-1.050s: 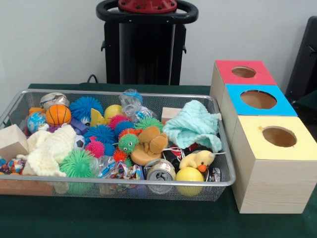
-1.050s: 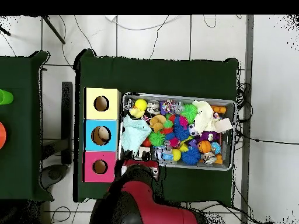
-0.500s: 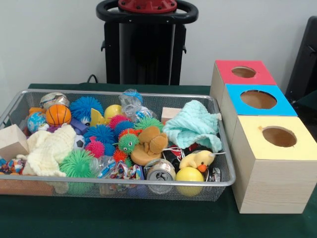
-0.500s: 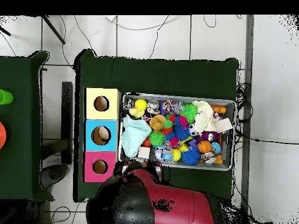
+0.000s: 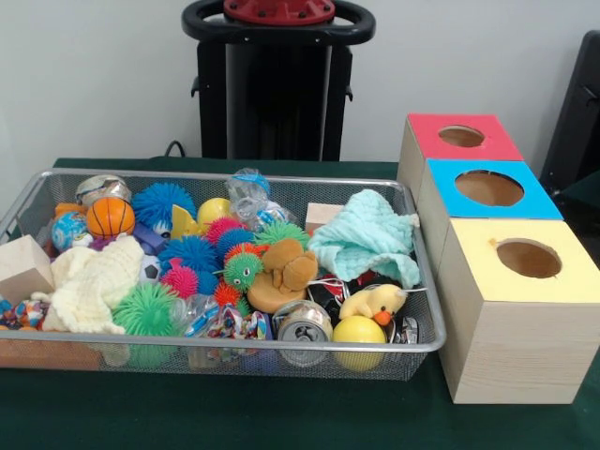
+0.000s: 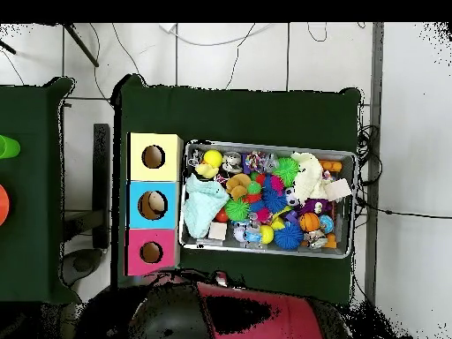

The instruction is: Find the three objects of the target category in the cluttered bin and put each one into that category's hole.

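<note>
Wire bin point(image 5: 424, 343) on green tabletop point(image 5: 281, 417), packed: spiky balls, cloths, cans, yellow duck point(image 5: 375, 302).
Three boxes beside bin, holes up for drop-in: red point(image 5: 461, 136), blue point(image 5: 488, 188), yellow point(image 5: 528, 258).
Target category unclear; nothing sorted, apparently.
Pincer unseen, state unknown.

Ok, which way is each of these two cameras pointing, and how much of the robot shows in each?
Front view: sits across the table, facing the wire mesh bin of toys and the three wooden boxes with red, blue and yellow tops; only the robot's black pedestal shows, no gripper.
Overhead view: looks straight down on the green-covered table; the red and black arm bulks along the bottom edge.
Both share the bin, the boxes and the mint green cloth.
</note>
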`<control>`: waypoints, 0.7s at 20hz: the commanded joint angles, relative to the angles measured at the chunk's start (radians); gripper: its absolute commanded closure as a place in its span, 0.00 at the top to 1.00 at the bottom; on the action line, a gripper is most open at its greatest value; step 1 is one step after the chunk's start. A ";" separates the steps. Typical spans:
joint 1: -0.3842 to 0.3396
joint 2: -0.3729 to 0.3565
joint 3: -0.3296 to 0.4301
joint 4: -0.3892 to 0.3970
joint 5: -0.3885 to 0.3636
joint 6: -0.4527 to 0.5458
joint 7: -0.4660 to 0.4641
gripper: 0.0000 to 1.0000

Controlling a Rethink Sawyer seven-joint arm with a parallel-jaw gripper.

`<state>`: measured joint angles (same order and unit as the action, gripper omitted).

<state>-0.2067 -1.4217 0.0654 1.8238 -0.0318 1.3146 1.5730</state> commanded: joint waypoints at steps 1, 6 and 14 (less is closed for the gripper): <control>0.053 -0.092 -0.018 0.200 0.096 -0.476 -0.034 1.00; 0.036 -0.041 0.007 0.316 0.079 -0.774 -0.035 1.00; 0.041 0.018 -0.004 0.246 -0.031 -0.652 -0.005 1.00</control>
<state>-0.1490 -1.4671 0.0560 1.9856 0.0099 0.4816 1.5730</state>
